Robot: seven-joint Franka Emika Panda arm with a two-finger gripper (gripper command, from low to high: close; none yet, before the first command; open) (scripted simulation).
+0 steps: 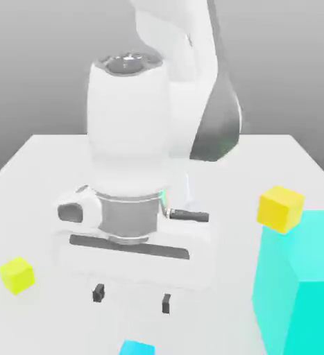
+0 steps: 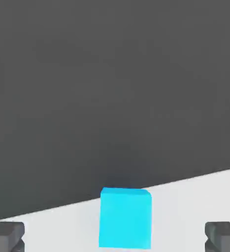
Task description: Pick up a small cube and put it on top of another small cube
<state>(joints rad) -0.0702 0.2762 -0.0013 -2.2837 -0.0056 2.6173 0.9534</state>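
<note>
A white robot arm reaches down over a pale table point(image 1: 220, 291). Its hand point(image 1: 131, 299) is in the lower middle of the exterior view, its two dark fingertips spread apart with nothing between them. That wide spacing presumably leaves room for a cube to pass between the fingers before they close.

The small bright blue cube point(image 2: 125, 219) sits on the table close to its edge, beyond which the hand view is dark grey. In the exterior view, the cube is at the bottom border, partly cut off, just below the hand. The hand view has it between the two fingers, touching neither, its sides roughly square to them; that alignment should suit a grip on two opposite faces.

Toward the exterior view's right, a small golden-yellow cube point(image 1: 280, 209) appears at the upper corner of a large turquoise block point(image 1: 300, 277); whether it rests there or is behind cannot be told. A greenish-yellow cube point(image 1: 17, 275) lies well apart, toward the exterior view's left. The likely next step is lowering onto the blue cube; being so near the edge, it could be knocked off.
</note>
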